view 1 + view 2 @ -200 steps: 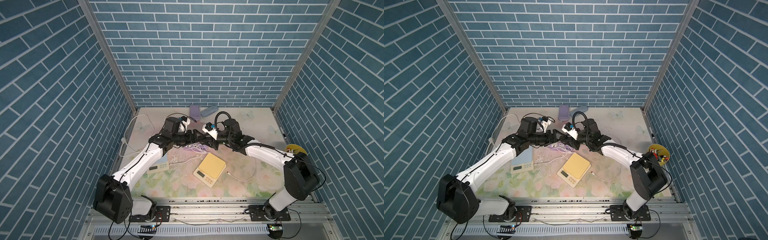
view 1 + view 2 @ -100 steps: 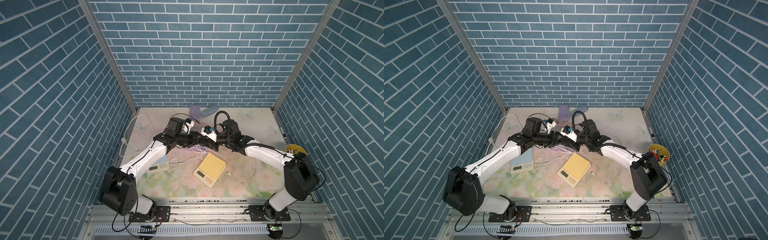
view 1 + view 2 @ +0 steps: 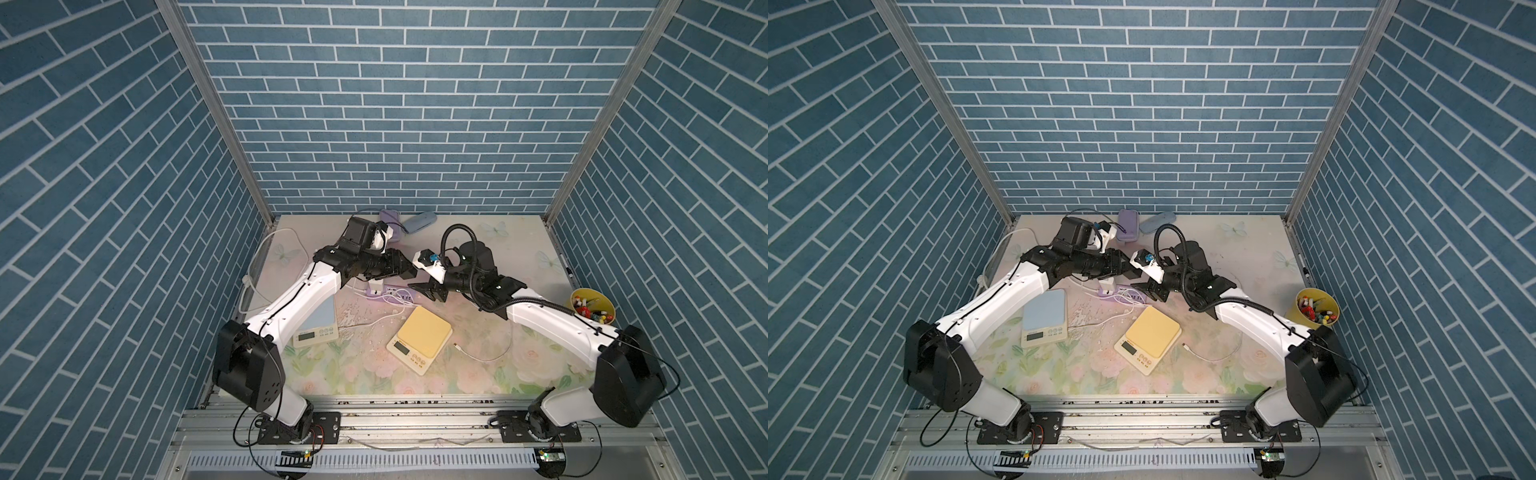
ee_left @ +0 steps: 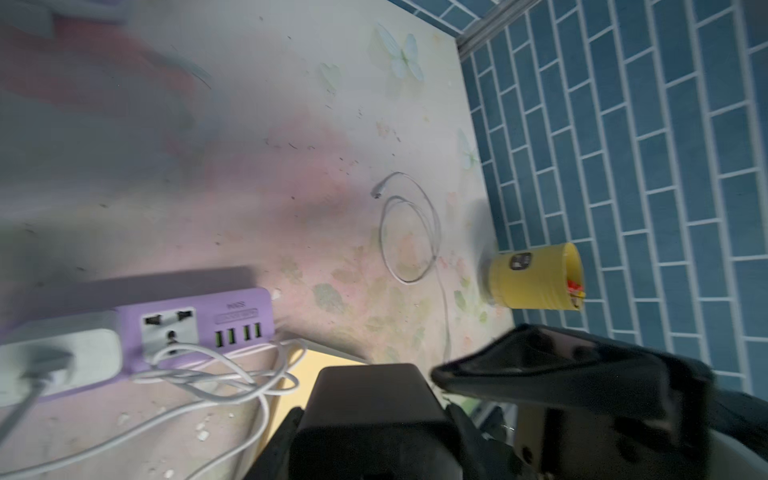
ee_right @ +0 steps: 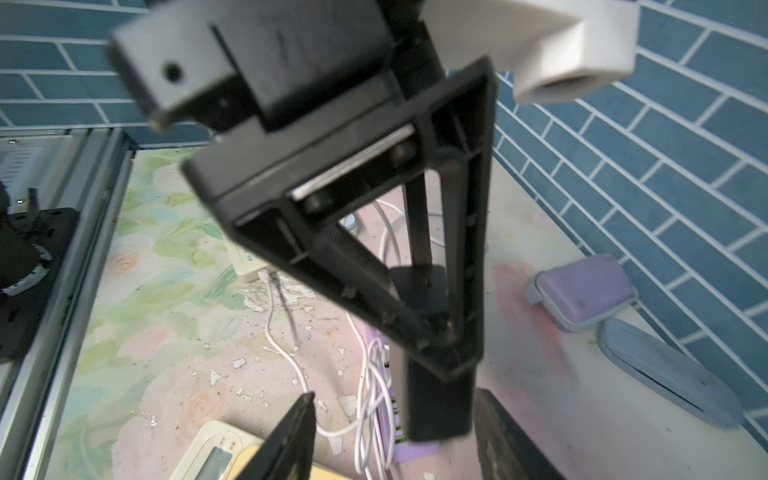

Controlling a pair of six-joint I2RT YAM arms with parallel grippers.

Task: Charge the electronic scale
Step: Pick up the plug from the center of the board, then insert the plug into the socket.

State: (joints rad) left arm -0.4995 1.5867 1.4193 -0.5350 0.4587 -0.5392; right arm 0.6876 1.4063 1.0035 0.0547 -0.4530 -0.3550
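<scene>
Spreading over the whole floor of the blue-brick booth, the flowered table [image 3: 528,237] carries everything else. Both arms reach in from the near rail and meet over the far middle: the left arm [image 3: 299,299] crosses above part of the blue scale [image 3: 1044,316], and the right arm [image 3: 552,320] bends in from the other side.

The yellow scale [image 3: 422,332] lies flat near the table's centre, its display facing the near edge, apart from both grippers. The blue scale sits to its left.

The purple power strip [image 4: 199,328] lies just beyond the two scales, with a white charger block [image 4: 62,357] plugged into it and a tangle of white leads [image 4: 216,374] piled against it.

Above the strip, the left gripper [image 3: 405,270] and right gripper [image 3: 428,291] hang close together. In the right wrist view the right gripper's fingers [image 5: 291,440] stand wide apart with nothing clamped. The left gripper is seen side-on, its jaws about half open.

A yellow cup [image 4: 536,276] of small items stands at the right wall. A purple case [image 5: 582,286] and a grey-blue case [image 5: 665,374] rest by the back wall.

A loose white cable [image 3: 486,355] curls right of the yellow scale, its free plug near the scale but not inserted.
</scene>
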